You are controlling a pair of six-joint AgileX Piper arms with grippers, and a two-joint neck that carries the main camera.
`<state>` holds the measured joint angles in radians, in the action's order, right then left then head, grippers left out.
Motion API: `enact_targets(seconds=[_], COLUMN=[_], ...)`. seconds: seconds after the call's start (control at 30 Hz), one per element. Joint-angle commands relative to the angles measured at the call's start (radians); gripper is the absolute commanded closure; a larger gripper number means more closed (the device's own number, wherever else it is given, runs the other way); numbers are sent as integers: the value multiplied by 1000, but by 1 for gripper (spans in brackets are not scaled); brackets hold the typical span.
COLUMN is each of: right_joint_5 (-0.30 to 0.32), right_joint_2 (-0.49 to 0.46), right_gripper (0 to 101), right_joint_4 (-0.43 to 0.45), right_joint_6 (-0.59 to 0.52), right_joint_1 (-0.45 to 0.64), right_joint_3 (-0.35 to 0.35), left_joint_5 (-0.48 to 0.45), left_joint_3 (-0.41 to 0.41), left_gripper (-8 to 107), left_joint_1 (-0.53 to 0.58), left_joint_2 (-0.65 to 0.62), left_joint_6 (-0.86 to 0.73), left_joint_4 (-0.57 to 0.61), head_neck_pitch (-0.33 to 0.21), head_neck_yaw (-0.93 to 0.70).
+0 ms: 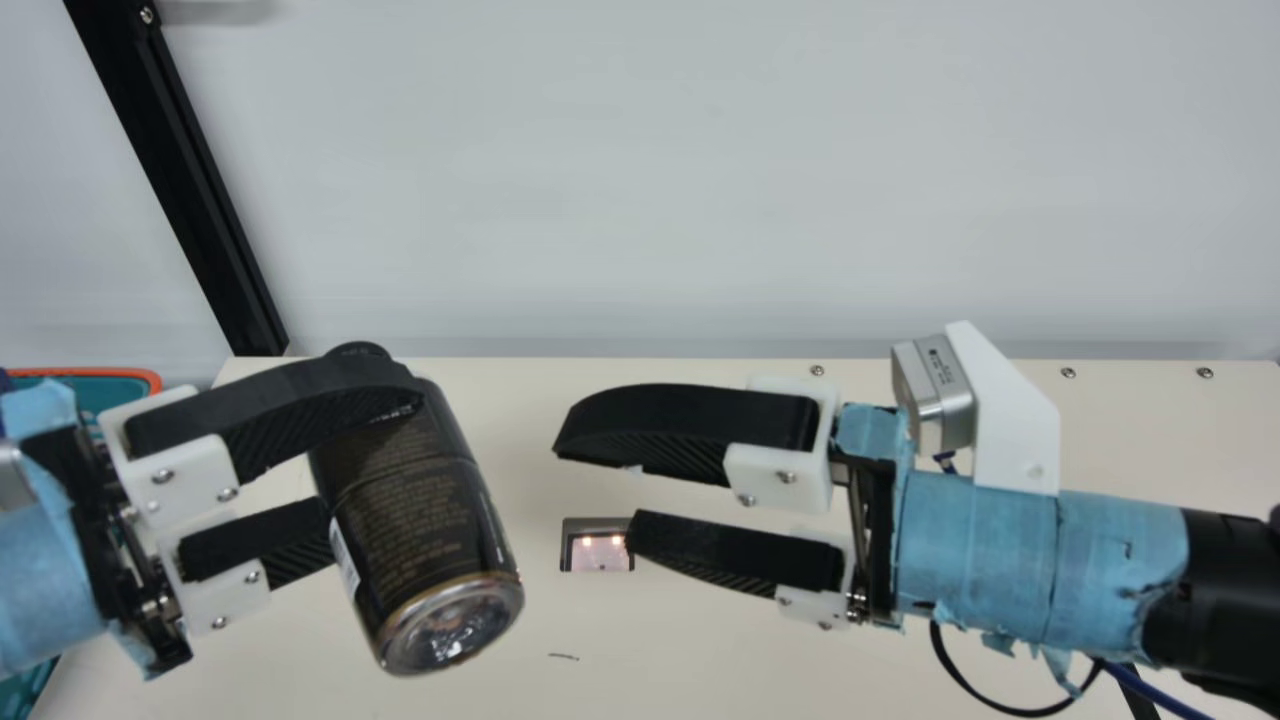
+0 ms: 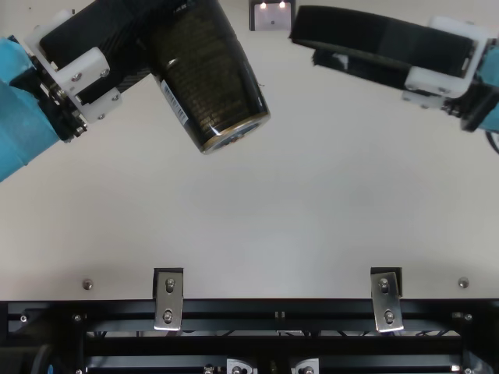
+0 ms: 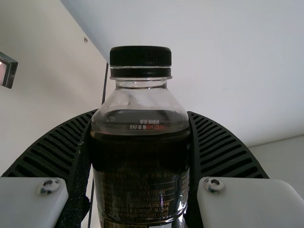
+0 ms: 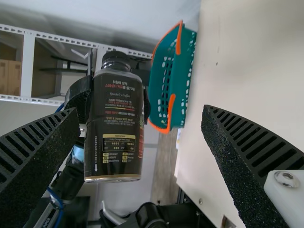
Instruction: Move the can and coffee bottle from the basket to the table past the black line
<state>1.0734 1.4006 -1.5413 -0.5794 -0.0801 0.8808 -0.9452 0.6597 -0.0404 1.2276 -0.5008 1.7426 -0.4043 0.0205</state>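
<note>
One coffee bottle [image 1: 430, 530] slants, base nearer and rightward, clasped by left end effector [image 1: 378, 468]; right end effector [image 1: 597, 490] spread.

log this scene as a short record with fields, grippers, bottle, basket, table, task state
left gripper: closed around the coffee bottle's sides
coffee bottle: dark label, black cap on, tilted in the air over the table
right gripper: open, nothing between its fingers, facing the bottle
basket: teal with orange handles, by the table's left side
table: cream, screws along its far edge
task state: coffee bottle out of the basket, not yet set down
</note>
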Motion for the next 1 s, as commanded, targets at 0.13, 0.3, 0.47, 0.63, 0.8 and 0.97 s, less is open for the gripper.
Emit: enact_targets(seconds=[0.13, 0.3, 0.47, 0.63, 0.8, 0.97], right_joint_5=[5, 1, 16, 35, 48, 57], right_joint_2=[7, 6, 14, 34, 57, 77], right_gripper=[0, 0, 0, 0, 0, 0], right_joint_4=[5, 8, -23, -76, -124, -155], right_joint_6=[1, 11, 12, 4, 0, 2], right_joint_1=[-15, -15, -20, -45, -88, -133], right_joint_3=[7, 13, 4, -9, -8, 2], left_joint_5=[0, 0, 0, 0, 0, 0], left_joint_3=[0, 0, 0, 0, 0, 0], left_gripper=[89, 89, 89, 89, 89, 89], left_joint_1=[0, 0, 0, 0, 0, 0], left_joint_2=[0, 0, 0, 0, 0, 0], left_joint_6=[0, 0, 0, 0, 0, 0], left_joint_4=[0, 0, 0, 0, 0, 0], head_neck_pitch=[-31, -31, -31, -31, -31, -31], head_neck_yaw=[10, 10, 10, 10, 10, 10])
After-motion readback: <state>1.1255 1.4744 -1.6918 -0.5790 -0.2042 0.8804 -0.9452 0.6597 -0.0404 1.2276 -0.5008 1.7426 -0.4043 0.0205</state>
